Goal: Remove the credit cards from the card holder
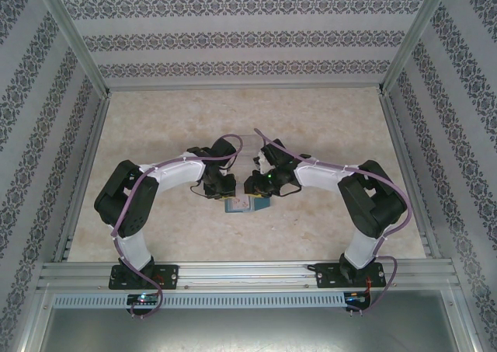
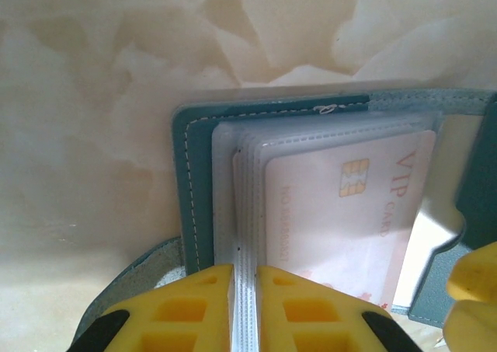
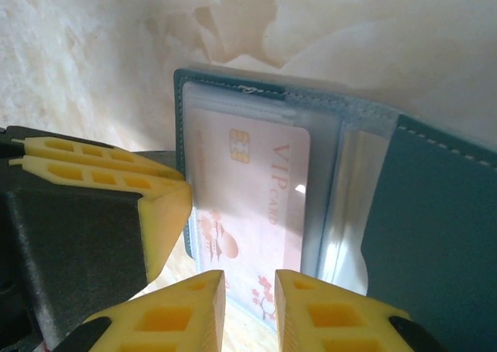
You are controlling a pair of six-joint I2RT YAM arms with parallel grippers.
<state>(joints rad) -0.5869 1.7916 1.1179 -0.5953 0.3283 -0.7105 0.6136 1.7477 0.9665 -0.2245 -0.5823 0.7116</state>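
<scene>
Table [image 1: 311, 119]: beige marbled slab. Holder [image 1: 237, 205]: centre of the top view, lying open between both wrists. Teal stitched leather, clear ribbed plastic sleeves [image 2: 241, 173]. Card [image 2: 342, 212]: pale pink, gold chip, reads "VIP CARD", inside a sleeve. Left gripper [image 2: 245, 290]: yellow pads pinched on the sleeves' edge. Right gripper [image 3: 248, 297]: pads slightly parted at the card's lower edge, contact unclear.

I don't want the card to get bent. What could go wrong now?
The left fingers pinch just the edge of the clear sleeves, so the card holder might slip or lift. The right fingers stand slightly apart around the VIP card, which sits inside a sleeve; they may grab sleeve and card together, so it could bend or stay stuck.
</scene>
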